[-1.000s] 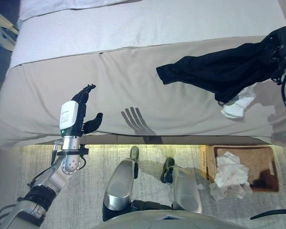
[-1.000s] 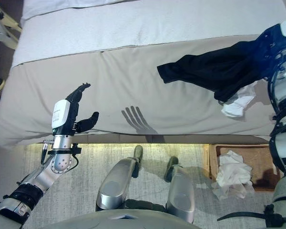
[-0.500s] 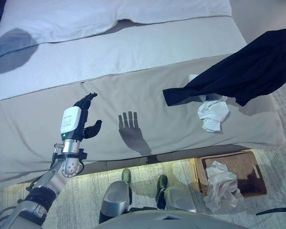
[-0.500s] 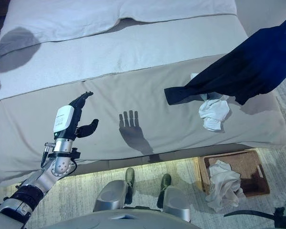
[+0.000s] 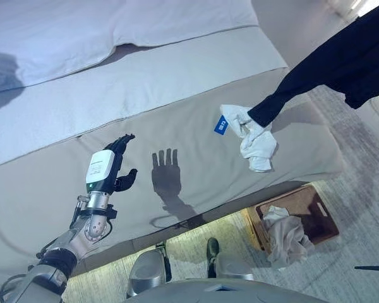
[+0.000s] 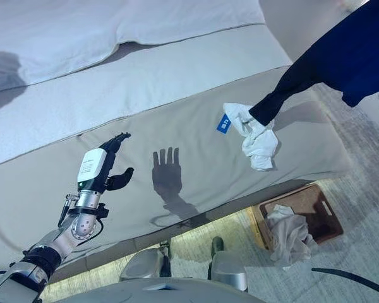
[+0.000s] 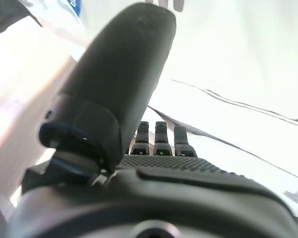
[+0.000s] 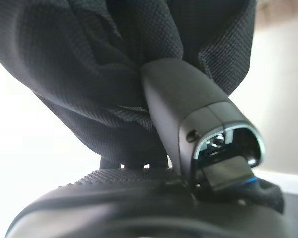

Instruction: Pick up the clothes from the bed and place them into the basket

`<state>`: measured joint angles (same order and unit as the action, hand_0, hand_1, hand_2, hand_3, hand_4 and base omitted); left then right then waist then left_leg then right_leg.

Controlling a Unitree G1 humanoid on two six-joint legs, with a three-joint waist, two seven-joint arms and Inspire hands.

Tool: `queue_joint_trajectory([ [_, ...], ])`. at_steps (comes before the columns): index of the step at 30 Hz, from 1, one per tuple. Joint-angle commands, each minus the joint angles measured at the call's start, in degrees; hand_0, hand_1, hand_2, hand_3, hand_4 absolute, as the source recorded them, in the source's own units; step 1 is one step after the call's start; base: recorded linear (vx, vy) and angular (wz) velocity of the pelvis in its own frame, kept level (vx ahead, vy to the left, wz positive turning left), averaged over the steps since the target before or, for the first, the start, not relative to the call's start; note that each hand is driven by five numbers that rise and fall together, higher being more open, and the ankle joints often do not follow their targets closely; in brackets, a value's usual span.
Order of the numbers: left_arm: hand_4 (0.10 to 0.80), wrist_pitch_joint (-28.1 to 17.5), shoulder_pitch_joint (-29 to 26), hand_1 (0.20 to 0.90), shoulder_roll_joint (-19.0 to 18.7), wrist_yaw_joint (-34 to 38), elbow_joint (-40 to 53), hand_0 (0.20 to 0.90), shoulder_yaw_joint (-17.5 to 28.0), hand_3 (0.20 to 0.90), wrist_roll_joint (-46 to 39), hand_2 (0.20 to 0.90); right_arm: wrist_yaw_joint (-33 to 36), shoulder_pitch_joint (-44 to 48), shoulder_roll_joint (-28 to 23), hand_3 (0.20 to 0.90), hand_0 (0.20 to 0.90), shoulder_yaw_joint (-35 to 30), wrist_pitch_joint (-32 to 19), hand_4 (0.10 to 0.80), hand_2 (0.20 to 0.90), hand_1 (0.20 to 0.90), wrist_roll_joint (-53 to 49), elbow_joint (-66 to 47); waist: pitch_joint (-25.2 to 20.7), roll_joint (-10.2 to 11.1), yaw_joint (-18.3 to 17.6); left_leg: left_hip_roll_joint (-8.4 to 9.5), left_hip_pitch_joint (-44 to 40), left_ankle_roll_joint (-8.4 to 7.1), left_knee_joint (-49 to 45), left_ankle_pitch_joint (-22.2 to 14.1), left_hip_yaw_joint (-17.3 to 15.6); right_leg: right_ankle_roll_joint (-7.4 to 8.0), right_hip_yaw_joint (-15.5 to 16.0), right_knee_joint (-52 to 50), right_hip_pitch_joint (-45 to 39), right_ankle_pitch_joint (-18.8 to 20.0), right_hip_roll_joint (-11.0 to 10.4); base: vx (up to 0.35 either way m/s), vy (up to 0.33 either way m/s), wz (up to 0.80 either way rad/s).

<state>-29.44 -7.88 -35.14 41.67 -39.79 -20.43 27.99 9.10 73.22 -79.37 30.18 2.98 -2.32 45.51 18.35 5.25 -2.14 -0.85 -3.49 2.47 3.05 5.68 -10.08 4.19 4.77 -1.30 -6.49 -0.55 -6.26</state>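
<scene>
dark garment (image 5: 341, 63) lifted above the bed (image 5: 177, 113)
only the right wrist view shows the right hand (image 8: 188, 129) clenching it; left hand (image 5: 110, 167) spread, empty.

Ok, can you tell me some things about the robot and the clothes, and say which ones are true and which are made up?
1. The right hand is clamped on the dark garment. True: its wrist view shows the thumb pinching dark cloth.
2. The dark garment lies flat on the bed. False: it hangs lifted, only a sleeve end reaching down to the white garment.
3. The left hand holds a sock. False: it is open and empty, over the bed's near edge.
4. The basket is on the floor beside the bed. True.
5. The basket is empty. False: a pale cloth already drapes over its rim.
6. A white garment with a blue tag lies on the bed. True.
</scene>
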Motion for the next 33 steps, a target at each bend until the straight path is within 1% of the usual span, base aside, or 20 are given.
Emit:
queue_joint_trajectory([
  [1,0.8,-6.2,2.9,0.9,0.2,4.3,-0.8,0.9,-0.8,0.9,1.3,0.9,6.7,3.4,-6.5,0.2,0.3,2.1,0.0,0.1,0.3,0.3,-1.1,-3.5,-14.8,0.6,-2.5,-3.06,-1.2,-4.02,-5.0,-9.3,0.4,-0.54,-1.3,-5.0,6.8,-1.7,3.7,0.005,0.023,-0.27],
  [6,0.8,-7.2,1.9,0.9,0.3,3.9,-1.9,0.9,-0.7,0.9,1.9,0.9,6.0,-0.1,-9.6,0.2,0.3,-1.8,0.9,0.1,0.3,0.3,-1.9,-5.4,-15.1,0.5,-4.9,-3.23,-1.4,-3.74,-5.7,-10.2,-1.3,-0.06,-3.4,-5.3,7.8,-1.1,4.0,0.003,0.018,-0.23],
  [8,0.8,-7.0,1.6,0.9,0.5,3.3,-1.5,0.9,-0.2,0.9,1.6,0.9,5.4,-2.3,-10.3,0.2,0.3,-4.0,0.6,0.1,0.3,0.3,-2.5,-6.2,-15.1,0.0,-5.9,-3.31,-1.4,-3.65,-6.0,-10.4,-1.9,0.06,-4.1,-5.4,8.2,-1.1,4.1,-0.009,0.018,-0.25],
  [10,0.8,-7.2,1.2,0.9,0.5,2.9,-1.6,0.9,0.0,0.9,1.5,0.9,4.2,-5.7,-10.8,0.2,0.3,-7.4,0.7,0.1,0.3,0.3,-3.0,-7.0,-15.2,-0.1,-6.7,-3.34,-1.3,-3.57,-6.4,-10.7,-2.4,0.21,-4.8,-5.6,8.7,-0.8,4.1,-0.014,0.017,-0.35],
  [13,0.8,-7.5,0.8,0.9,0.7,2.5,-2.1,0.9,0.4,0.9,1.8,0.9,3.0,-13.5,-11.2,0.2,0.3,-13.9,-0.5,0.1,0.3,0.3,-2.7,-8.3,-15.4,-0.4,-8.1,-3.19,-1.3,-3.28,-6.7,-11.2,-3.1,0.35,-6.0,-5.6,9.3,-0.6,4.4,-0.002,0.014,-0.22],
  [16,0.8,-7.8,0.6,0.9,0.7,2.5,-2.6,0.9,0.5,0.9,1.9,0.9,2.4,-18.6,-11.2,0.2,0.3,-18.4,-1.2,0.1,0.3,0.3,-2.7,-8.7,-15.6,-0.6,-8.8,-3.17,-1.3,-3.13,-7.0,-11.5,-3.7,0.44,-6.4,-5.6,9.7,-0.4,4.4,0.003,0.008,-0.24],
  [18,0.8,-7.7,0.3,0.9,0.8,2.2,-2.8,0.9,0.5,0.9,1.8,0.9,2.2,-24.1,-10.7,0.2,0.3,-23.4,-1.9,0.1,0.3,0.3,-2.4,-8.7,-15.8,-0.7,-9.4,-3.19,-1.4,-3.04,-7.1,-11.8,-4.2,0.54,-6.7,-5.6,9.8,-0.3,4.4,0.019,0.009,-0.11],
  [20,0.8,-7.8,0.3,0.9,0.8,2.3,-3.3,0.9,0.4,0.9,1.8,0.9,2.3,-27.9,-10.7,0.2,0.3,-27.0,-2.4,0.1,0.3,0.3,-2.2,-8.3,-15.9,-0.8,-9.7,-3.18,-1.5,-3.04,-7.1,-11.9,-4.5,0.58,-6.9,-5.4,9.8,-0.1,4.4,0.016,0.006,-0.14],
  [22,0.8,-7.8,0.5,0.9,0.5,2.0,-3.4,0.9,0.5,0.9,1.7,0.9,1.7,-32.4,-10.3,0.2,0.3,-31.3,-3.1,0.1,0.3,0.3,-2.8,-7.8,-16.1,-1.1,-10.2,-3.17,-1.6,-3.06,-7.1,-12.1,-4.9,0.69,-7.1,-5.3,10.0,-0.1,4.3,0.012,-0.005,-0.13],
  [25,0.8,-7.7,0.4,0.9,0.1,1.3,-3.3,0.9,0.9,0.9,1.2,0.9,-0.7,-36.8,-9.5,0.2,0.3,-35.4,-4.1,0.1,0.3,0.3,-4.3,-8.4,-16.0,-1.3,-10.7,-3.18,-1.5,-3.11,-7.2,-12.1,-5.3,0.74,-7.3,-5.5,10.4,0.0,4.4,-0.003,-0.011,-0.08],
  [29,0.8,-7.9,-0.3,0.9,-0.2,0.5,-3.2,0.9,1.6,0.9,0.9,0.9,-5.4,-44.7,-6.4,0.2,0.3,-41.3,-4.6,0.1,0.3,0.3,-5.3,-11.4,-15.7,-1.2,-11.1,-3.16,-1.0,-3.08,-7.5,-12.2,-5.4,0.76,-7.6,-5.8,11.2,0.1,4.5,-0.032,-0.01,-0.04],
  [30,0.8,-8.0,-0.4,0.9,-0.2,0.4,-3.3,0.9,1.6,0.9,1.0,0.9,-5.5,-45.6,-6.0,0.2,0.3,-41.8,-4.7,0.1,0.3,0.3,-5.2,-11.7,-15.7,-1.2,-11.1,-3.15,-1.0,-3.06,-7.5,-12.2,-5.4,0.74,-7.6,-5.8,11.2,0.1,4.5,-0.021,-0.011,-0.1],
  [33,0.8,-8.1,-0.6,0.9,0.2,0.3,-3.2,0.9,1.7,0.9,1.5,0.9,-7.7,-50.4,-2.5,0.2,0.3,-43.4,-4.7,0.1,0.3,0.3,-4.9,-13.5,-15.6,-1.3,-11.1,-3.11,-0.9,-2.87,-7.8,-12.3,-5.6,0.65,-7.7,-5.9,11.4,0.2,4.6,-0.025,-0.015,-0.13],
])
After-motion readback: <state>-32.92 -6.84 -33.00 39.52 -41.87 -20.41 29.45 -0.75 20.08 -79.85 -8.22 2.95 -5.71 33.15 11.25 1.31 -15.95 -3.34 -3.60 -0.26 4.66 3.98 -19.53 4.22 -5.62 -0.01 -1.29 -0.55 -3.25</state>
